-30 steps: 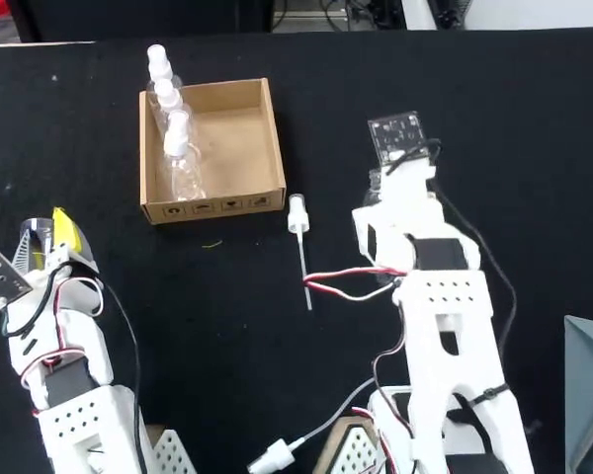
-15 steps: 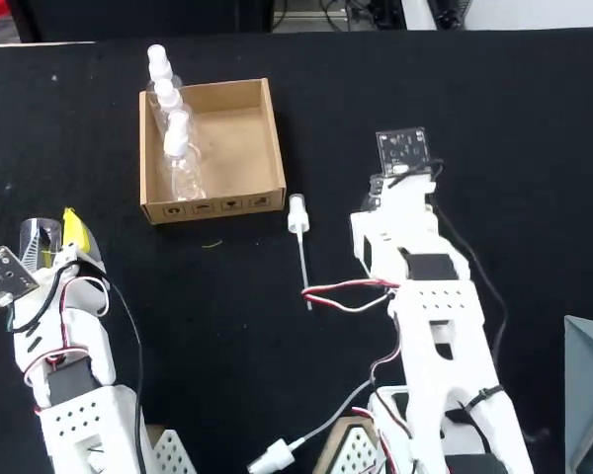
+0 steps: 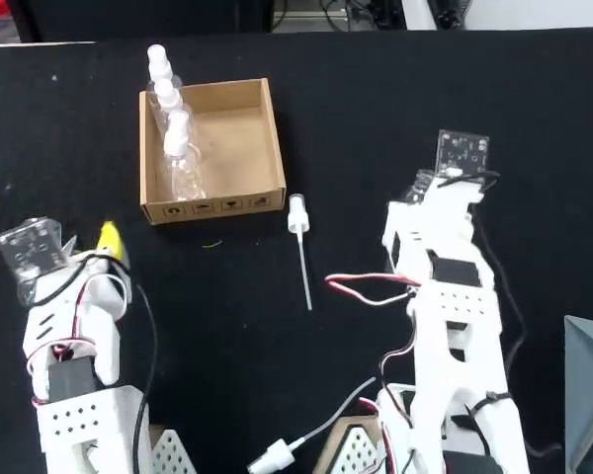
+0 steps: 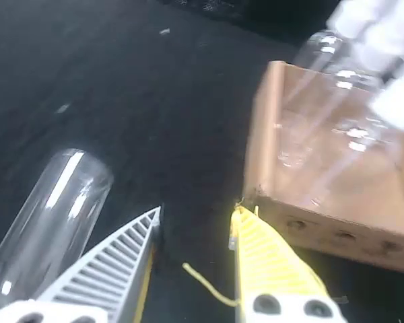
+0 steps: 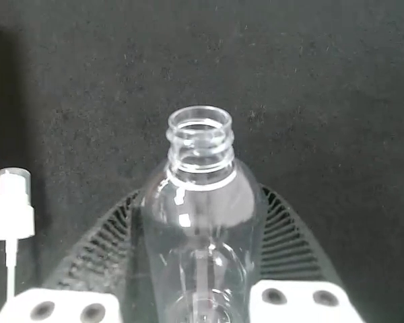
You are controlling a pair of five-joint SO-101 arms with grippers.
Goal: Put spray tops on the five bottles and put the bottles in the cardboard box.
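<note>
Pinching an uncapped bottle (image 5: 200, 155) in the right gripper (image 5: 200, 202), well apart from the cardboard box (image 3: 273, 138) — risking a slip, judging by the smooth round plastic and the narrow hold. Hanging spread and empty at the left gripper (image 4: 195, 217), with another bare bottle (image 4: 47, 215) lying just beside it — risking a nudge and a roll. Risking also a snag at the neck from the long tube of the loose spray top (image 3: 297, 219), lying near the box, if coming in tilted.

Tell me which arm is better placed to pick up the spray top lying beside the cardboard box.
Probably the left. The left pincer is open and empty, while the right pincer is shut on an uncapped bottle. The spray top lies between the two arms.
</note>
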